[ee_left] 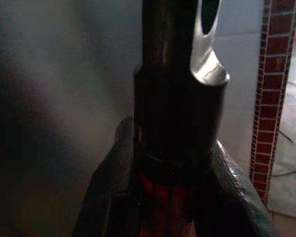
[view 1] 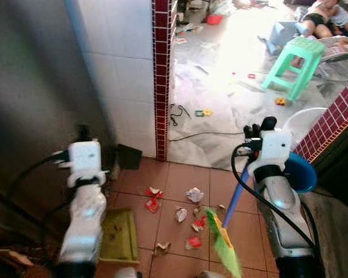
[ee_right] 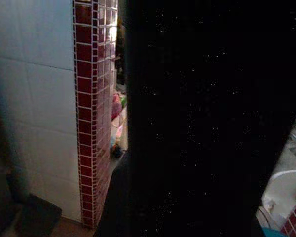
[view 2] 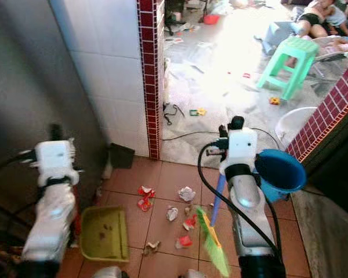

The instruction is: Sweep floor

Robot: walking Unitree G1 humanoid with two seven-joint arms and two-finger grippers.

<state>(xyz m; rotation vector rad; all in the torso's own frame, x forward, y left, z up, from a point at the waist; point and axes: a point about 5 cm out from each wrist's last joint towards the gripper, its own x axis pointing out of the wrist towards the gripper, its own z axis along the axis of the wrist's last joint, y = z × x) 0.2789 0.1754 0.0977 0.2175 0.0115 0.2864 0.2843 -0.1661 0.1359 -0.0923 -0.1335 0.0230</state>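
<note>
terracotta tiles [view 1: 180, 174] beside red-tiled wall edge [view 1: 161, 81]

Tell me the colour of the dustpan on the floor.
Yellow-green; the dustpan shows best in the right eye view.

white tile wall [view 1: 122, 75] | terracotta floor [view 1: 174, 179] | green stool [view 1: 294, 63] | sunlit bg

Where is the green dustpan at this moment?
In the head views the green dustpan lies on the terracotta floor tiles on the robot's left, just beside the left arm, with the scattered paper scraps to its right.
</note>
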